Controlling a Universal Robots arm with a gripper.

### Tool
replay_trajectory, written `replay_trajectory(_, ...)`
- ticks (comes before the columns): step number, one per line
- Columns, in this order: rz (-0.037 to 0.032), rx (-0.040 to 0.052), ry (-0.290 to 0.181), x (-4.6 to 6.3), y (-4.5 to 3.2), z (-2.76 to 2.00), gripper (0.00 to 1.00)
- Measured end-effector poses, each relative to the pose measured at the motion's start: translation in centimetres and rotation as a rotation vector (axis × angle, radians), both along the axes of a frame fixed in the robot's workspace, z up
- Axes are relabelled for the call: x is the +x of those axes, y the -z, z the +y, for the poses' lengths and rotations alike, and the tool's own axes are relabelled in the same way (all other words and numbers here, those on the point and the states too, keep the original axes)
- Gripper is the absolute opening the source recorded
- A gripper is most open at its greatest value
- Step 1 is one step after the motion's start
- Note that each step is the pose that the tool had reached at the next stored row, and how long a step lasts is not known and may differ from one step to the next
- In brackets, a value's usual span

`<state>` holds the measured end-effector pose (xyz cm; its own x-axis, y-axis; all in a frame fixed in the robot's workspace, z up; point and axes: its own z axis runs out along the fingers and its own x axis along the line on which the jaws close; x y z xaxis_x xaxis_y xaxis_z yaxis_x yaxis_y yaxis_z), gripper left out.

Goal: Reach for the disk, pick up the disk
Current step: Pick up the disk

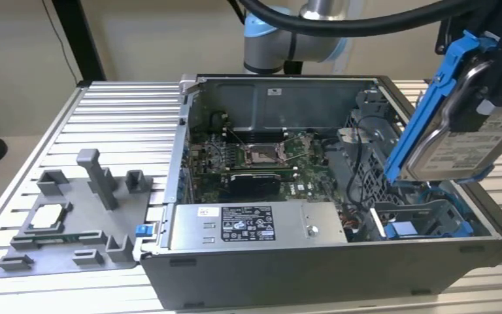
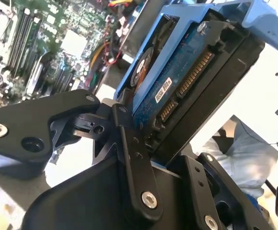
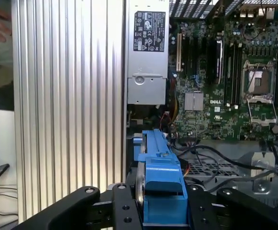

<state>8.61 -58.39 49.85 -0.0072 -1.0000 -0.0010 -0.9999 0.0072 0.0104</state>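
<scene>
The open computer case [image 1: 321, 261] on the slatted tabletop [image 1: 120, 111] holds a motherboard [image 1: 260, 157], a labelled power supply [image 1: 251, 226] and a blue bay [image 1: 425, 219] at about four o'clock. The disk [image 1: 456, 131], tilted in its blue bracket, hangs above that bay, clenched by the gripper [image 2: 143, 139]; its jaws grasp it. The arm hides its upper edge. The white label's print is unreadable. A grey tray [image 1: 68, 222] at eight o'clock carries a CPU chip [image 1: 46, 214].

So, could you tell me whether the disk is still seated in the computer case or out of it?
Out: the disk hangs tilted above the open computer case, clamped in the gripper.
</scene>
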Motion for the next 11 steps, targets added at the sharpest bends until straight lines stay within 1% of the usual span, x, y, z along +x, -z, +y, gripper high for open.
replay_trajectory(2,0.0,0.0001,0.0,0.6,0.08,-0.13,0.0)
replay_trajectory(5,0.0,0.0,0.004,1.1,0.23,-0.14,0.0)
replay_trajectory(8,0.0,-0.0001,0.016,1.23,0.36,-0.14,0.0)
replay_trajectory(11,0.0,0.0,0.018,1.23,0.37,-0.14,0.0)
